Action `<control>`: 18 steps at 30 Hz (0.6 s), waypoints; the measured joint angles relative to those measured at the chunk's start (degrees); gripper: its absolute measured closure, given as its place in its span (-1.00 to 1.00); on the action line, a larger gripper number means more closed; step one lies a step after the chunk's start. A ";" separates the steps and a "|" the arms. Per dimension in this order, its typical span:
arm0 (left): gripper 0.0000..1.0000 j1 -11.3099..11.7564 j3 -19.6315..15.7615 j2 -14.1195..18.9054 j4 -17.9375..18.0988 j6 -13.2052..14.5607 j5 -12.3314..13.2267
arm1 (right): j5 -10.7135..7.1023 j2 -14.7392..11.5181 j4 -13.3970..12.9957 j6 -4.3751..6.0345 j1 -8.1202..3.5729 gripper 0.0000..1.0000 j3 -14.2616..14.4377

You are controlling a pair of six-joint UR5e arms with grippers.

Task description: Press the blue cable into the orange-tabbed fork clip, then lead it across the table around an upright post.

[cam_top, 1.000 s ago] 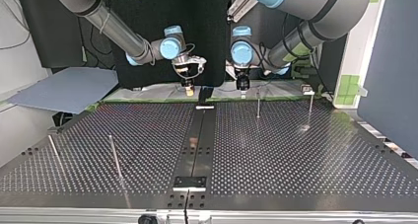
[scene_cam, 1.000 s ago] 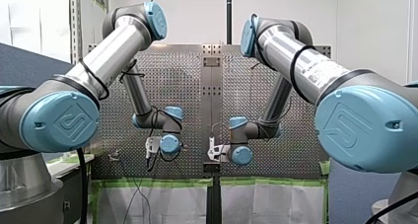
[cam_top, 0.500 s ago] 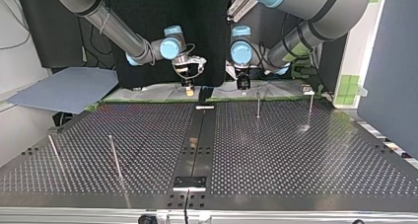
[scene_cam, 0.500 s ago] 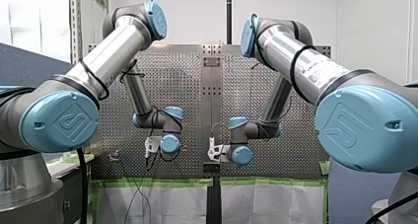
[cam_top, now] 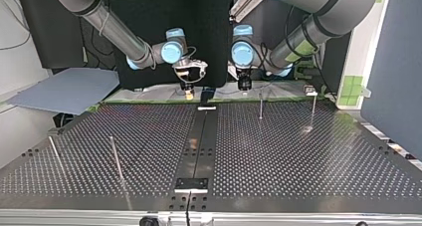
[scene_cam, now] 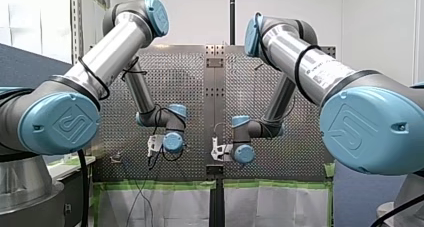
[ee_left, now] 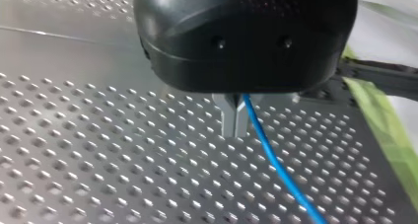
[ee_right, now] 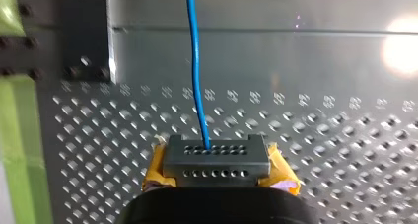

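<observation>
Blue cable's dark grey block held in my right claw (ee_right: 214,150), yellow pads (ee_right: 282,173) closed on it, the cable then running ahead over the perforated desk (ee_right: 320,135); my left claw (ee_left: 235,123) clamps it. Risk: uneven pull drags cable through my left grip, missing the unseen fork clip.

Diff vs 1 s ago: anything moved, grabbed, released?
My left black end effector and my right yellow-padded end effector both rose slightly, the right also edging toward the top view's left. No grab or release shows; the left is shut on the thin blue cable, the right on the dark grey block. Upright metal posts unchanged.
</observation>
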 joint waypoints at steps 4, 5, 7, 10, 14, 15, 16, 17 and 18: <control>1.00 -0.91 -0.01 2.14 -1.33 -1.28 -0.02 | 1.16 -2.01 2.40 -0.77 0.00 1.00 -0.27; 1.00 -1.22 -0.02 2.83 -1.89 -1.87 -0.03 | 1.29 -2.64 3.07 -0.79 0.00 1.00 -0.30; 1.00 -1.70 -0.02 3.87 -2.77 -2.83 -0.05 | 1.38 -3.65 4.13 -0.75 -0.01 1.00 -0.30; 1.00 -2.47 -0.02 5.40 -3.73 -3.91 -0.25 | 1.43 -5.48 5.96 -0.63 0.00 1.00 -0.32; 1.00 -3.26 0.00 7.58 -4.91 -4.45 -1.40 | 1.45 -7.72 8.21 -0.45 0.02 1.00 -0.36; 1.00 -3.38 0.00 8.08 -5.21 -4.50 -1.60 | 1.45 -8.17 8.65 -0.44 0.02 1.00 -0.38; 1.00 -3.49 0.00 8.56 -5.49 -4.56 -1.77 | 1.45 -8.62 9.10 -0.42 0.03 1.00 -0.39; 1.00 -3.62 -0.01 9.19 -5.93 -4.68 -1.98 | 1.45 -9.20 9.58 -0.40 0.04 1.00 -0.41; 1.00 -3.71 -0.01 9.68 -6.29 -4.78 -2.09 | 1.45 -9.65 9.87 -0.39 0.05 1.00 -0.46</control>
